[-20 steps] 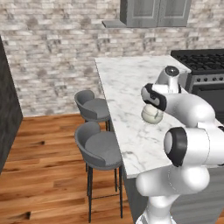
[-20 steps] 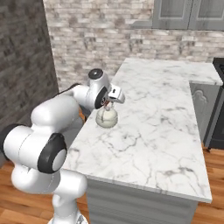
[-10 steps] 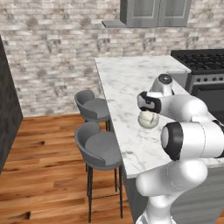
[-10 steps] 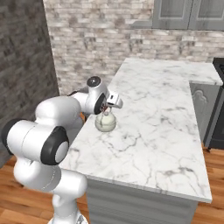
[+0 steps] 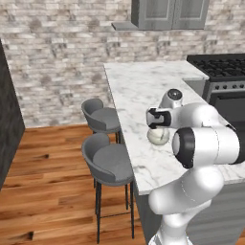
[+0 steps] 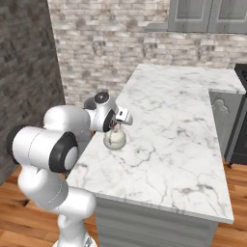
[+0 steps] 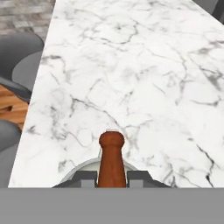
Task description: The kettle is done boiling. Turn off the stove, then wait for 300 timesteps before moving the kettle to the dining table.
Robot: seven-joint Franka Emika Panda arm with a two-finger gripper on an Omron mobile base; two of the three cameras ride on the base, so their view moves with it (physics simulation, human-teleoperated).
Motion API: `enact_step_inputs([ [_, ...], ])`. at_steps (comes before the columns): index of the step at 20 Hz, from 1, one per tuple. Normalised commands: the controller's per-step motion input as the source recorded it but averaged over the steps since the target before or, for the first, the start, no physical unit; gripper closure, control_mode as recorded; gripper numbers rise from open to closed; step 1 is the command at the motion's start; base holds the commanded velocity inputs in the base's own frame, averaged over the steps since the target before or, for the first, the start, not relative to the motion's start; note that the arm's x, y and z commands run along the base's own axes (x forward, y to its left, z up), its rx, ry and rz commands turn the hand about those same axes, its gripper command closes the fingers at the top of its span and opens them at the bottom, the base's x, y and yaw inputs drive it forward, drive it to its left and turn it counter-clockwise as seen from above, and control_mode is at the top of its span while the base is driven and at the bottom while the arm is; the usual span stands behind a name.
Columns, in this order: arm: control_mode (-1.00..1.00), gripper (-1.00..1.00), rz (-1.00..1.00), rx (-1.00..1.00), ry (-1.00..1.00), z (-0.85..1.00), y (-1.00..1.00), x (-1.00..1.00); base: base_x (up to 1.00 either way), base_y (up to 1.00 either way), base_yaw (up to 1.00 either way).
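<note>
Marble bench reached: my gripper grips the kettle at mid-frame; I'm still carrying it along the bench.

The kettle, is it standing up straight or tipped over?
Upright. The kettle sits round side down by the dining table's edge, its brown handle pointing up between the fingers of the hand.
</note>
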Motion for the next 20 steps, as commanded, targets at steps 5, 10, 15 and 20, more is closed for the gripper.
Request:
enact_step_inputs([
  [5, -1.0, 1.0, 0.0, 0.0, 0.01, -0.21, 0.1, 0.08, 0.0, 0.0, 0.0],
  [10, -1.0, 1.0, 0.0, 0.0, 0.0, -0.24, 0.06, 0.12, 0.0, 0.0, 0.0],
  [15, -1.0, 1.0, 0.0, 0.0, 0.0, -0.26, 0.1, 0.12, 0.0, 0.0, 0.0],
  [20, -1.0, 1.0, 0.0, 0.0, 0.01, -0.24, 0.1, 0.1, 0.0, 0.0, 0.0],
])
